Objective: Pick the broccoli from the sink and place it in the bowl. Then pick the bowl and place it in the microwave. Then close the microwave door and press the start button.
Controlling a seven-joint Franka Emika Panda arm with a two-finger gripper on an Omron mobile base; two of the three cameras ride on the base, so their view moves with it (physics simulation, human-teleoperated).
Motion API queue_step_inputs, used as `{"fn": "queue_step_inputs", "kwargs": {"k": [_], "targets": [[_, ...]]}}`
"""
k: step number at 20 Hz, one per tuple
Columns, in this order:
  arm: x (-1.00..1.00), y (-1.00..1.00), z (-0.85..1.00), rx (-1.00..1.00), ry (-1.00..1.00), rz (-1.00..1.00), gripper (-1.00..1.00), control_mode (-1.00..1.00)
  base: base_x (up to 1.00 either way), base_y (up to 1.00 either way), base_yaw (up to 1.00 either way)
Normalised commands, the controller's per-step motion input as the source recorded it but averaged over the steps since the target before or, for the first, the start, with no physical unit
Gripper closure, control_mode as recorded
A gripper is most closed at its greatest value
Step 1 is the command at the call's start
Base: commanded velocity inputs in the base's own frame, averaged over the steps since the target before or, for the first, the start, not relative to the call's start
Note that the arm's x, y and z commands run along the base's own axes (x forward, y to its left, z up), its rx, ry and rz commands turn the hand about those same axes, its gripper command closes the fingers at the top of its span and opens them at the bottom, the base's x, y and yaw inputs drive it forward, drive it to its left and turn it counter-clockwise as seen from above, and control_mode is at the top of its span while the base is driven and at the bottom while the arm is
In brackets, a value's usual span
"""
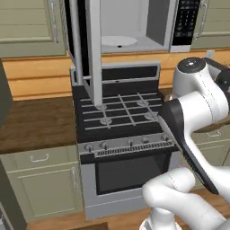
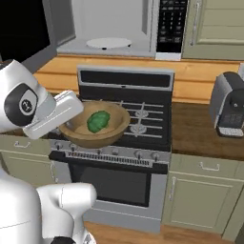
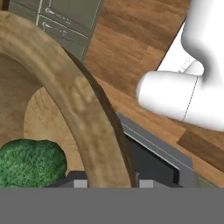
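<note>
- While the bowl (image 2: pixel 95 125) hangs in the air above the front edge of the gas oven (image 2: pixel 119 157), the gripper (image 3: pixel 107 183) pinches its rim, one dark finger tip inside the wall and the other outside.
- Round, brown and wooden, the bowl is shallow and wide with smooth sides and a thick, pale-grained rim that sweeps across the hand view.
- Inside it lies the broccoli (image 2: pixel 98 121), a small, bright-green, lumpy floret resting on the bowl's floor, far smaller than the bowl.
- Above the hob, the microwave (image 2: pixel 119 28) stands open, its white interior and white turntable plate (image 2: pixel 108 43) exposed, the black keypad panel (image 2: pixel 172 26) on its right.
- The microwave door (image 1: pixel 87 49) is swung out to the left, a silver frame seen nearly edge-on.
- A dark coffee machine (image 2: pixel 229 110) sits on the wooden counter (image 2: pixel 195 133) to the right of the oven.
</note>
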Motion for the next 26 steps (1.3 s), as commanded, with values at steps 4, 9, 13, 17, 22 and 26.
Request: {"fn": "queue_step_inputs", "kwargs": {"k": [4,9,13,17,22,26], "targets": [[0.0,0.0,0.0,0.0,0.0,0.0,1.0,1.0,0.81,0.0,0.02],[0.0,0.0,0.0,0.0,0.0,0.0,1.0,1.0,0.61,-0.09,0.04],[0.0,0.0,0.0,0.0,0.0,0.0,1.0,1.0,0.26,-0.15,0.0],[0.0,0.0,0.0,0.0,0.0,0.0,1.0,1.0,0.26,-0.29,0.0],[0.09,-0.02,0.03,0.04,-0.01,0.0,1.0,-1.0,0.29,-0.22,0.0],[0.7,0.06,0.53,0.16,-0.07,0.06,1.0,-1.0,0.0,0.0,0.0]]}}
